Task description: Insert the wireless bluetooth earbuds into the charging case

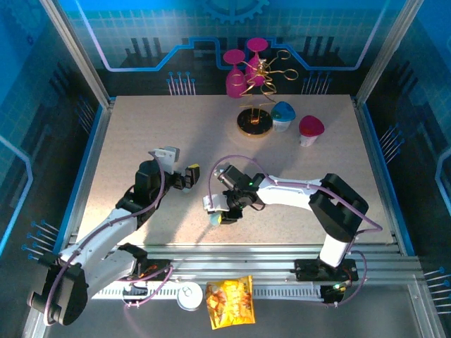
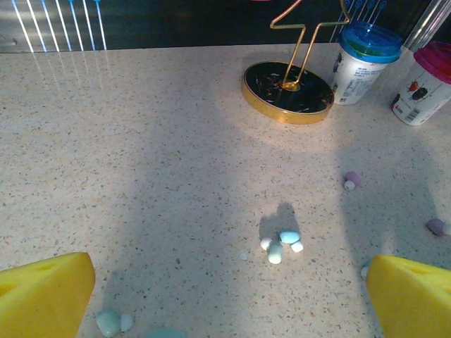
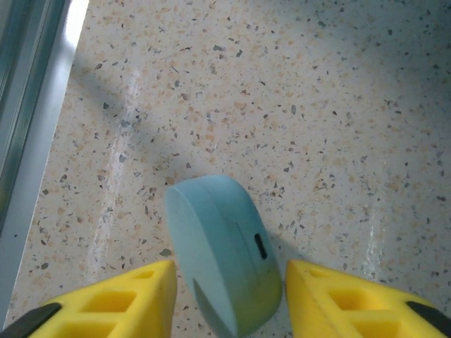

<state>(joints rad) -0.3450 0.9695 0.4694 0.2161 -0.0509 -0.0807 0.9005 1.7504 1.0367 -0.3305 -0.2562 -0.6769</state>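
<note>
Closes the right gripper around a blue case (image 3: 222, 253) by the table's (image 1: 141, 127) near edge. Holds the left gripper (image 2: 229, 282) spread over earbuds (image 2: 280, 243).

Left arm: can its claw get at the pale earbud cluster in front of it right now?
Probably yes. The left claw is open, the earbud cluster lies on bare table straight ahead, and nothing stands between. The right claw is closing on the blue case.

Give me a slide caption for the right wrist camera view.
Right gripper closes in on a pale blue charging case between its yellow fingers, over the speckled table.
</note>
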